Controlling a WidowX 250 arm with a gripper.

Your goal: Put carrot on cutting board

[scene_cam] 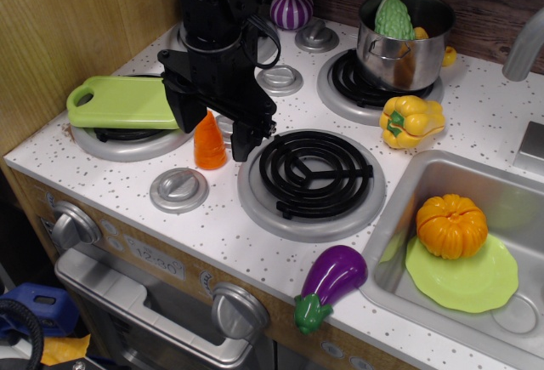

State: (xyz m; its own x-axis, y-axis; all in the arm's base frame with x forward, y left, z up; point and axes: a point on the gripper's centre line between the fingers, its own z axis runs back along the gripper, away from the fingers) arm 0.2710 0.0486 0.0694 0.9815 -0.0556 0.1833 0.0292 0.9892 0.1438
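Note:
The carrot [209, 142] is a small orange cone standing upright on the white counter, tip up, between the two front burners. The lime-green cutting board [121, 101] lies on the front left burner, its handle hole at the left end. My black gripper [212, 134] hangs over the carrot with one finger on its left and one on its right. The fingers are spread apart, not closed on the carrot. The gripper's body hides the board's right end.
A black coil burner [313, 174] lies right of the carrot, a grey knob [178, 190] in front. A purple eggplant [331, 283] lies at the counter's front edge. A yellow pepper [410, 120], a steel pot [403, 40], and a sink [510, 217] holding an orange pumpkin [450, 225] on a green plate [476, 289] are on the right.

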